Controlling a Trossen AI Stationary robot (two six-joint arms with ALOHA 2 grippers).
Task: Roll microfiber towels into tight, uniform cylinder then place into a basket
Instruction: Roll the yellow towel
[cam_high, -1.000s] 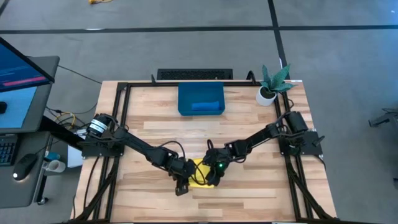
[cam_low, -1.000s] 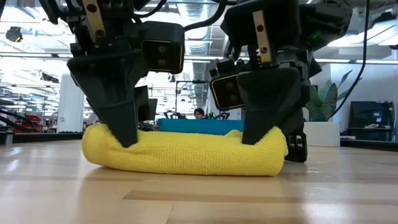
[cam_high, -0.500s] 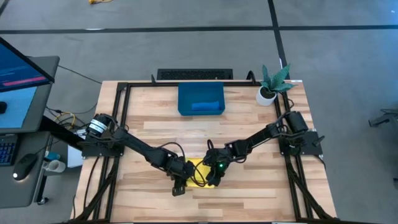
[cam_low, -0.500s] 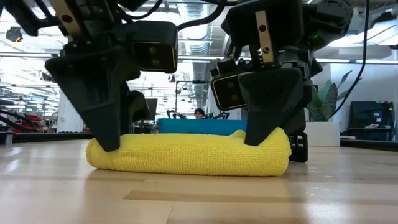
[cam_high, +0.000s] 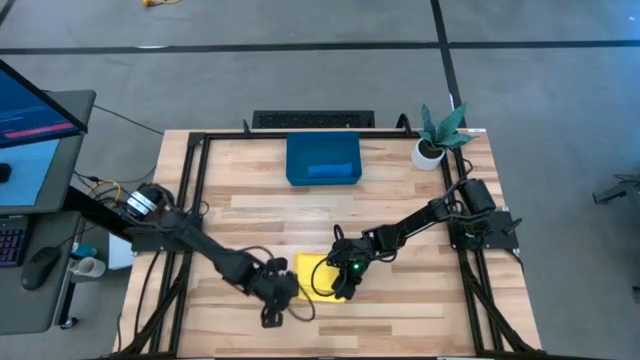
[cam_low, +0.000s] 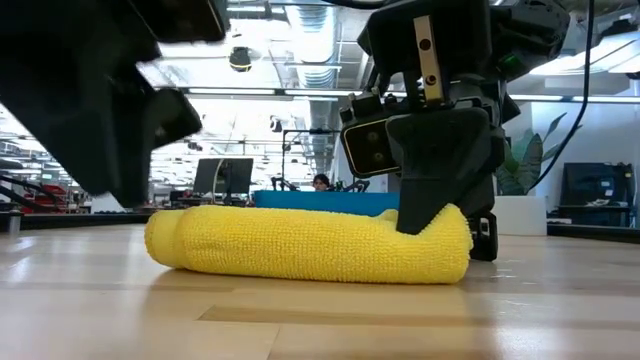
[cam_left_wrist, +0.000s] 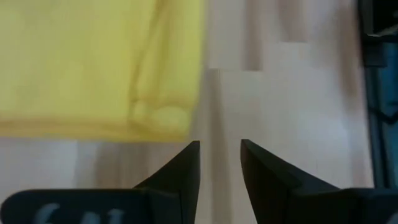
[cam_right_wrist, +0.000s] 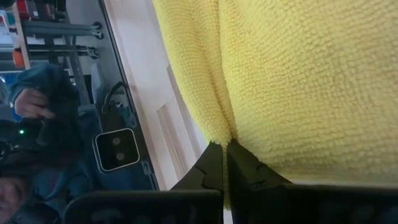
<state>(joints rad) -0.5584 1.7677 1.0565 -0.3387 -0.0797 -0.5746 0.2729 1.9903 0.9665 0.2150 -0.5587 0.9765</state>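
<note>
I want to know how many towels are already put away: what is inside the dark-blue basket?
The basket holds one rolled blue towel, lying along its near wall. The rest of its floor looks bare from above. Anything beneath that roll is hidden. The yellow towel lies out on the table.

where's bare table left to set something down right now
Bare wood lies between the basket and the yellow towel, and along the left side above the left gripper. The front centre is crowded: the right gripper pinches the towel there. The potted plant fills the far right corner.
</note>
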